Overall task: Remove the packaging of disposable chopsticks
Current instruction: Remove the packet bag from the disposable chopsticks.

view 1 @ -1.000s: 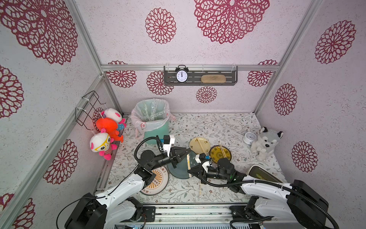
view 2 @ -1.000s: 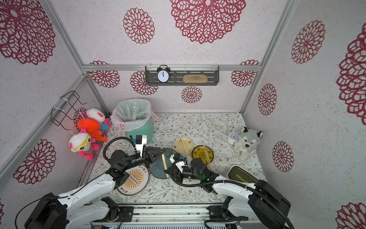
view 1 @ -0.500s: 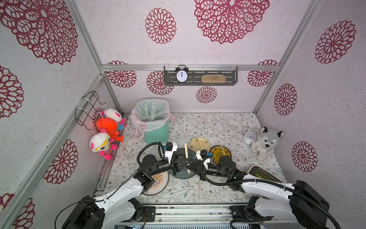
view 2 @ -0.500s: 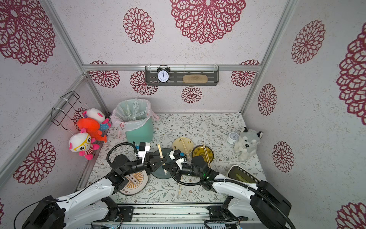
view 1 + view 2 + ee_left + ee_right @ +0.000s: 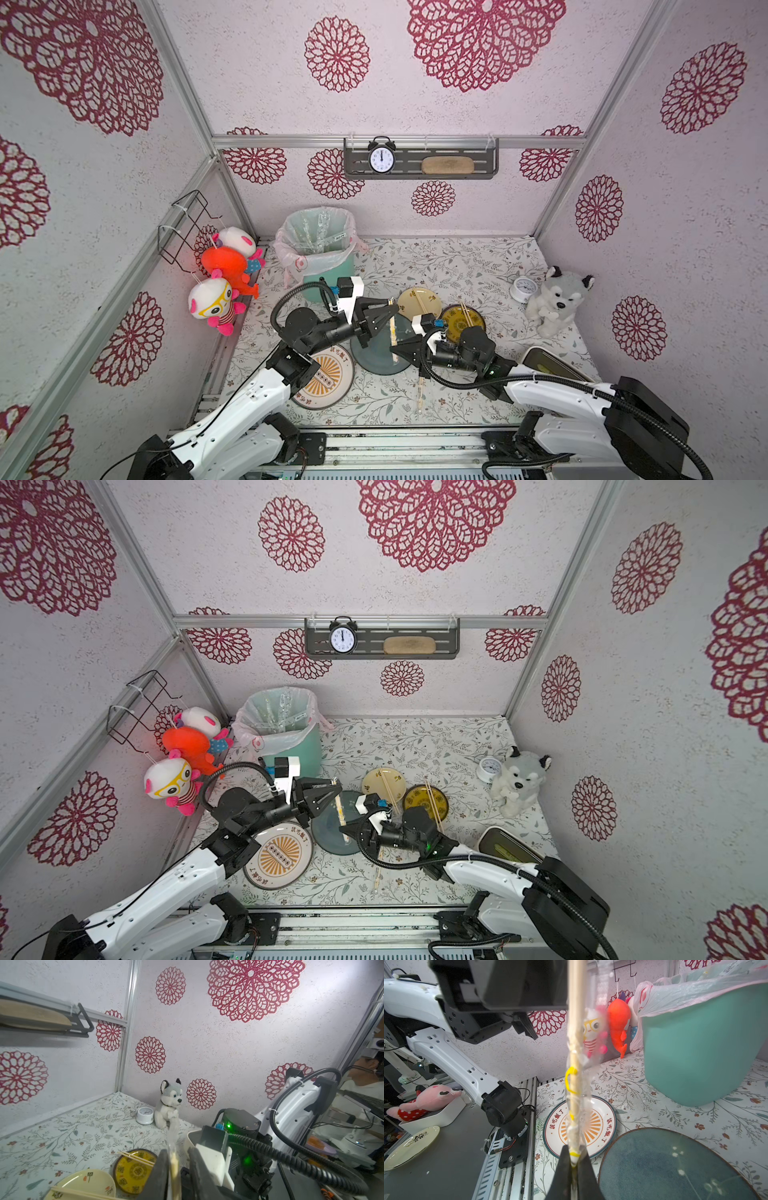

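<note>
Covering the table (image 5: pixel 457 266) is a leaf-and-flower print. The walls are pale w/ red medallions, on an alu frame. On the back wall hangs a grey shelf (image 5: pixel 490 162) w/ a clock (image 5: pixel 381 160). A teal bin (image 5: pixel 345 268) stands back-left, its liner holding spent sleeves (image 5: pixel 320 228). Plush toys (image 5: pixel 228 266) hang on the left wall and a husky plush (image 5: pixel 555 299) sits at the right.

Above the teal plate (image 5: pixel 374 353), the chopsticks (image 5: pixel 392 332) span between both grippers. Bare pairs lie on the cream plate (image 5: pixel 419 303) and the yellow plate (image 5: pixel 463 322), and a loose pair (image 5: pixel 420 392) lies near the front edge.

Only the right wrist view shows the packaging (image 5: pixel 578 1118) bunched round the sticks' lower part, w/ the right gripper (image 5: pixel 573 1159) pinched tight on that end. The left wrist view shows the left gripper (image 5: pixel 176 1159), its fingers narrowly apart either side of the sleeve top. Can't tell if it's gripping.
</note>
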You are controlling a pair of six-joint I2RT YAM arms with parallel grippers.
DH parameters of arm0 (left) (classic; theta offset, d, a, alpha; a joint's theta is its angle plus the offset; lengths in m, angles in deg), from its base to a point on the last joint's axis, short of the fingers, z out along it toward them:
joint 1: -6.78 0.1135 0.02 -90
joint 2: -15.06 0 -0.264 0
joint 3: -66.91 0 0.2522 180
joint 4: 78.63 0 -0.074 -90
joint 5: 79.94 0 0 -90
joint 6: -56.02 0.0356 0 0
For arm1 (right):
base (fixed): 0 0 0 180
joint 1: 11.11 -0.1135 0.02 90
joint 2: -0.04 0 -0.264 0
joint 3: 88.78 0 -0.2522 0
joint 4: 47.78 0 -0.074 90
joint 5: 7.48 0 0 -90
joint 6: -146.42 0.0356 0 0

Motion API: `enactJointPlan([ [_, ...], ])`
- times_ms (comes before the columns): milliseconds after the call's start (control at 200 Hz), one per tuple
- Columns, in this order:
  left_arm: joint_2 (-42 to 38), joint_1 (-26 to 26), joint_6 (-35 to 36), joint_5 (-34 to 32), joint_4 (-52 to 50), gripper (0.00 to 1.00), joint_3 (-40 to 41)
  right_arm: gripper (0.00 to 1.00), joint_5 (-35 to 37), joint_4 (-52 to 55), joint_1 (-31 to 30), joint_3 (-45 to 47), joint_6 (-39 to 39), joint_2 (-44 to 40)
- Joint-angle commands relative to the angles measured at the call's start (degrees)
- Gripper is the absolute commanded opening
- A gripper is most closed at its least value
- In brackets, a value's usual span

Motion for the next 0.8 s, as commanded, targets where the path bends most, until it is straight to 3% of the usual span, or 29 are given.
enactJointPlan([
  [0, 0.28, 0.24, 0.41, 1.07, -0.34, 0.2, -0.33, 0.0, 0.01, -2.36, -0.28, 0.44, -0.72, -1.17],
  [55, 0.32, 0.24, 0.49, 1.16, -0.35, 0.23, -0.22, 0.0, -0.1, -2.12, -0.23, 0.42, -0.89, -1.36],
  [115, 0.49, 0.23, 0.63, 0.91, -0.32, 0.19, -0.02, 0.0, -0.09, -2.08, -0.27, 0.38, -0.93, -1.54],
  [175, 0.75, 0.23, 0.51, 0.99, -0.28, 0.06, 0.13, 0.0, -0.11, -2.38, -0.23, 0.54, -1.02, -1.71],
  [220, 1.17, 0.24, 0.21, 1.14, 0.01, 0.02, 0.5, 0.0, -0.09, -2.56, -0.22, 0.55, -0.97, -1.79],
  [660, 5.89, -2.39, -5.64, 2.73, 10.69, 0.06, 10.46, 0.0, -0.12, -1.98, -0.15, -2.86, -3.81, -5.47],
  [791, 7.48, -4.72, -6.15, 1.26, 11.77, 0.11, 11.99, 0.0, -0.49, -1.78, -0.15, -3.88, -3.92, -6.0],
])
